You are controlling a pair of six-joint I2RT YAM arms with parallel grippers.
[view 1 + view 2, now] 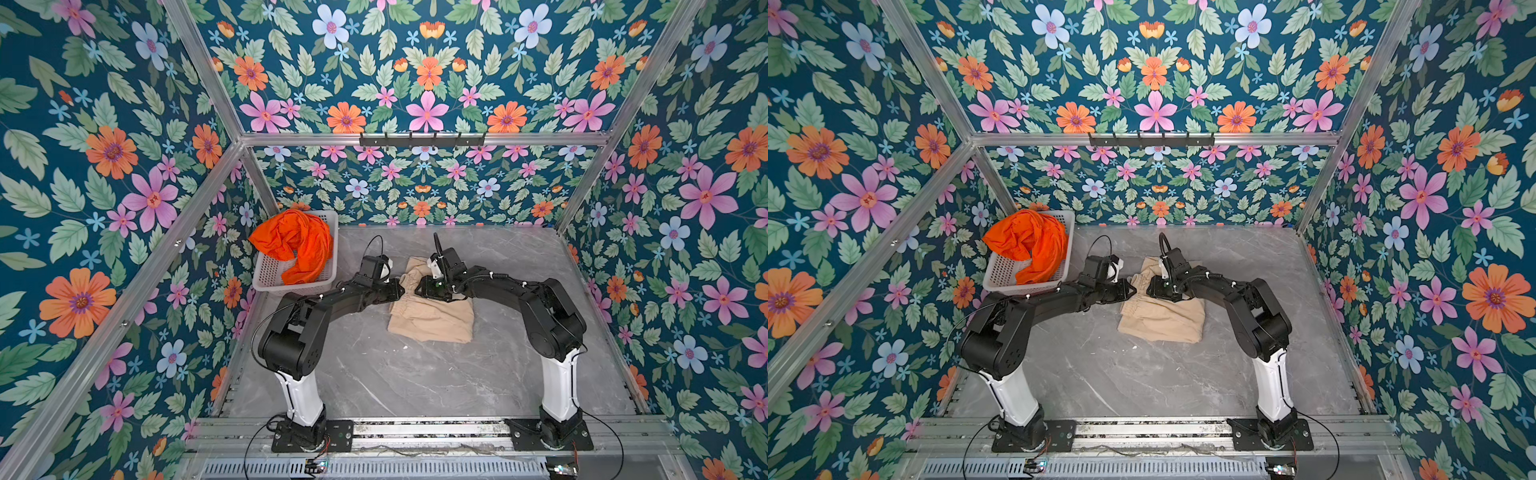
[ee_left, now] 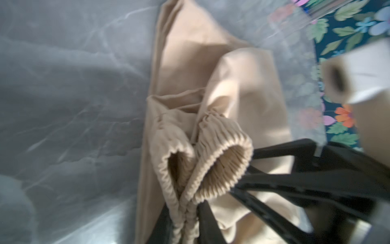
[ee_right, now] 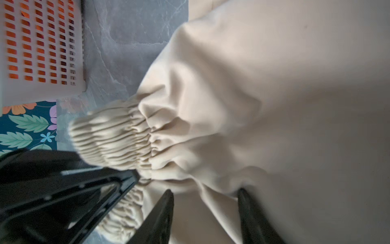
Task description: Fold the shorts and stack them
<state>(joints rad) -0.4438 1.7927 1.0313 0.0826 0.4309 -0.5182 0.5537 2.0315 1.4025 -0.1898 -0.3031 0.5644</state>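
Both top views: beige shorts [image 1: 432, 320] are laid on the table [image 1: 395, 374], orange shorts [image 1: 295, 245] heaped in the basket [image 1: 291, 286]. Left wrist: the waistband [image 2: 221, 160] is pinched by the left gripper [image 2: 185, 219]. Right wrist: the right gripper [image 3: 204, 202] is seen unclenched, fingers astride beige cloth.

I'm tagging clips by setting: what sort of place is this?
Probably a robot test cell: an aluminium frame lined with floral panels, left arm and right arm bolted to a rail, beige shorts on the tabletop.
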